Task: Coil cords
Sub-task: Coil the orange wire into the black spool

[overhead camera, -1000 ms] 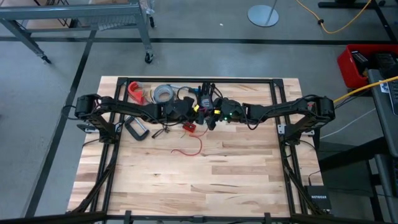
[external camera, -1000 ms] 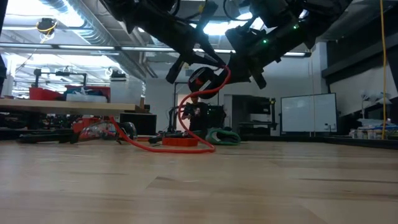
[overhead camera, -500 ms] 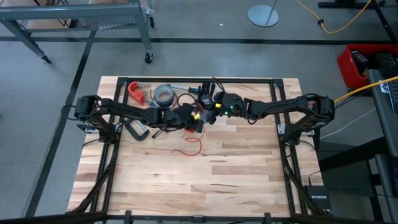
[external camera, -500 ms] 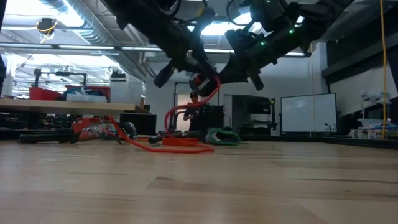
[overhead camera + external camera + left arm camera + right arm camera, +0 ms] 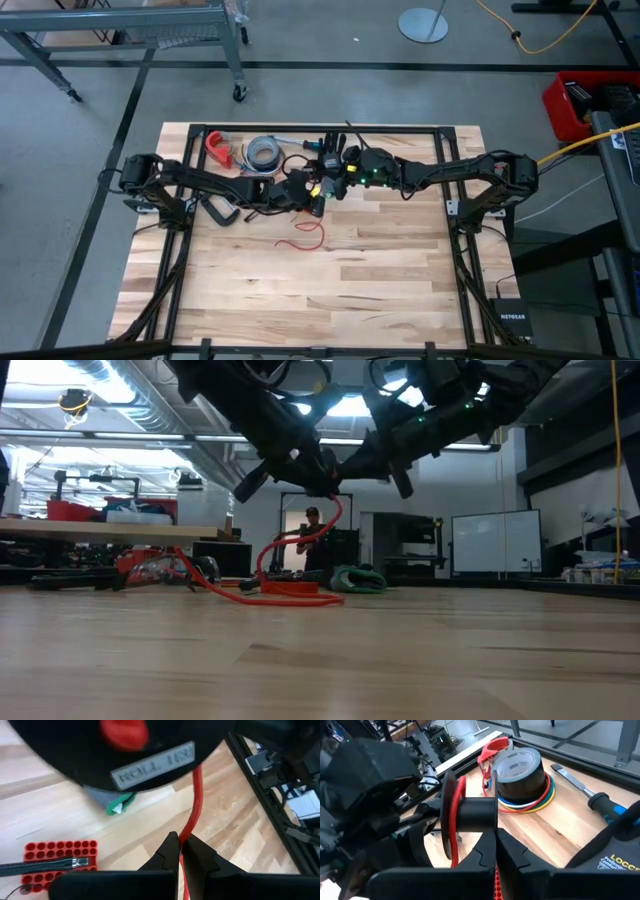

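A red cord (image 5: pixel 192 805) runs up from the table into my left gripper (image 5: pixel 180 845), which is shut on it. Above the wooden table (image 5: pixel 380 290), the left gripper (image 5: pixel 312 197) and the right gripper (image 5: pixel 333 183) meet near the back middle. My right gripper (image 5: pixel 495 837) is shut at the hub of a black reel (image 5: pixel 475 812) with red cord (image 5: pixel 456 815) wound on it. In the low view the cord (image 5: pixel 270 555) hangs from the grippers to a loop on the boards. More thin red wire (image 5: pixel 312 235) lies loose in front of them.
A grey tape roll (image 5: pixel 262 150) with coloured bands, a red clamp (image 5: pixel 218 145) and a black C-clamp (image 5: pixel 215 208) sit at the back left. A red perforated block (image 5: pixel 60 857) lies under the grippers. A blue-handled tool (image 5: pixel 600 802) lies nearby. A person (image 5: pixel 312 530) stands far behind.
The right gripper has risen a little, the left has come down a little, and they have drawn closer together. The hanging red cord now reaches less high and still curves, and the loose wire on the table has shifted slightly.
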### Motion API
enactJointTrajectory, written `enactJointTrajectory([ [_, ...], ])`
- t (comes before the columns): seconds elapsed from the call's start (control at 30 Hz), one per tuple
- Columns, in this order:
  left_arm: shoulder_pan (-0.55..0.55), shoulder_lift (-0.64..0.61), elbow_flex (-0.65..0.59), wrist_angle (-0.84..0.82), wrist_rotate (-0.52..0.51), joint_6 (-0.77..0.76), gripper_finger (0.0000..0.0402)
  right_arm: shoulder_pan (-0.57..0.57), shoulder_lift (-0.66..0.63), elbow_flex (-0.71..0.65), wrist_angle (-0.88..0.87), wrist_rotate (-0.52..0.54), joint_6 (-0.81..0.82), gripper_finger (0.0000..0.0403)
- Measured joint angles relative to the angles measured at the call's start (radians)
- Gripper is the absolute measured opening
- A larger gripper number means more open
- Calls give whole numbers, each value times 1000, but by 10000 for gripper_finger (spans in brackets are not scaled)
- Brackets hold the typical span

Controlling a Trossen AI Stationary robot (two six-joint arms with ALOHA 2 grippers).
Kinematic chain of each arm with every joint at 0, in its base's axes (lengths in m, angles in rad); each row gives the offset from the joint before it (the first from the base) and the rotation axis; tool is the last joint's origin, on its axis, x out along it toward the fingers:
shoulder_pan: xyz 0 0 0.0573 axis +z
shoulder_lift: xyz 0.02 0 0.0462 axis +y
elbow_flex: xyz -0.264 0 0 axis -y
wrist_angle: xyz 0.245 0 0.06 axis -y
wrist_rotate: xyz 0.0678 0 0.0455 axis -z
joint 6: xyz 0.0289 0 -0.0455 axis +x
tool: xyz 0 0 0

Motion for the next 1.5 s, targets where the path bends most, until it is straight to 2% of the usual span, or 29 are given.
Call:
enactJointTrajectory([
  [0.13,-24,0,0,1,-70,24,0,0,-1,0,31,-1,0,1],
  [0.23,-43,0,0,-8,-125,40,0,-11,-11,0,23,-48,0,1],
  [0.33,-61,0,0,-43,-182,46,0,-31,-28,0,7,-148,0,1],
  [0.5,-86,0,0,-112,-255,47,0,-84,-70,0,-79,-382,-8,1],
  [0.67,-104,0,0,-136,-299,74,0,-130,-106,1,-268,-502,-73,1],
  [0.93,-91,1,0,-138,-299,109,0,-132,-110,3,-464,-543,-174,1],
  [1.07,-73,1,0,-139,-278,109,8,-120,-110,3,-471,-546,-189,1],
  [1.27,-54,1,0,-146,-150,191,34,-114,-110,2,-479,-551,-194,1],
  [1.5,-56,1,0,-154,-135,186,65,-114,-110,1,-444,-582,-195,1],
])
